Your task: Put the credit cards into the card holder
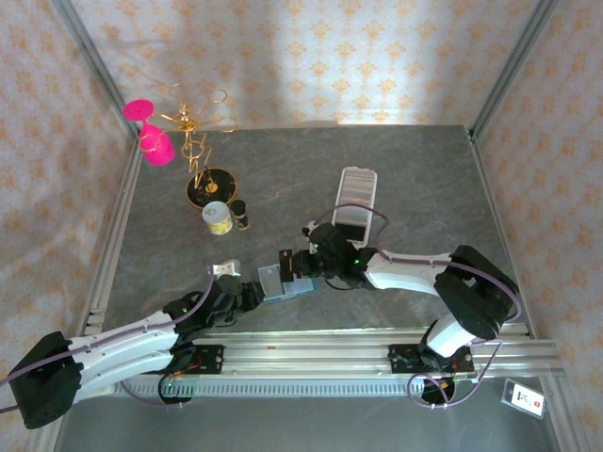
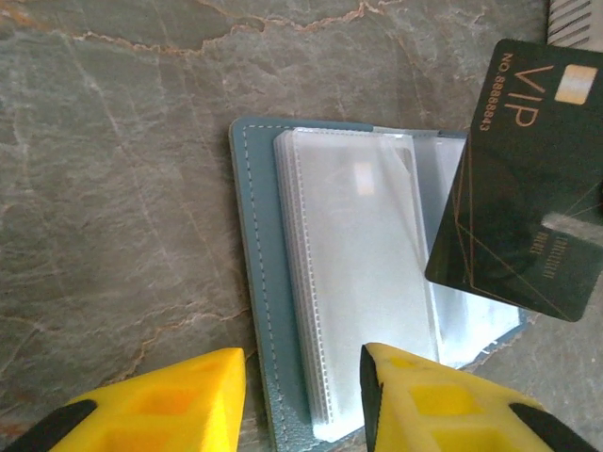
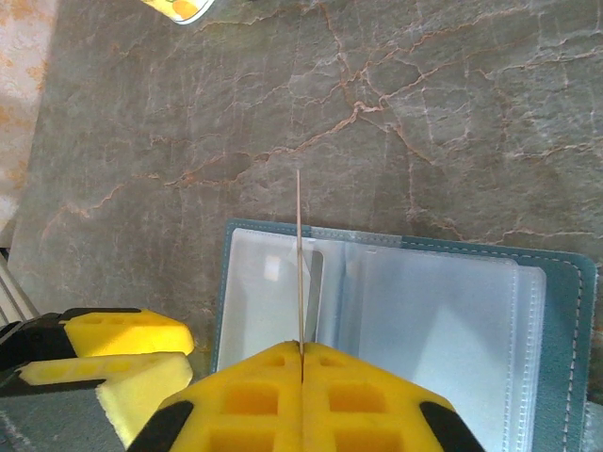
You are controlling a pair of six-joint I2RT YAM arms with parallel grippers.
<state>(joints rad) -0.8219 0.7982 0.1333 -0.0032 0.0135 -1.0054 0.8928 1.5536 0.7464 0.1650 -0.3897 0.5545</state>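
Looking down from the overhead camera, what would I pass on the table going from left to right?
pink glasses → gold wire stand → teal card holder → long white tray

The top camera sits high up behind both arms and looks down on the whole grey table (image 1: pixel 424 169) from far away. The left wrist camera looks down past the left gripper (image 2: pixel 303 356), very close to the open card holder (image 2: pixel 252 282). The right wrist camera looks down past the right gripper (image 3: pixel 301 348), just as close. All three views share the card holder.
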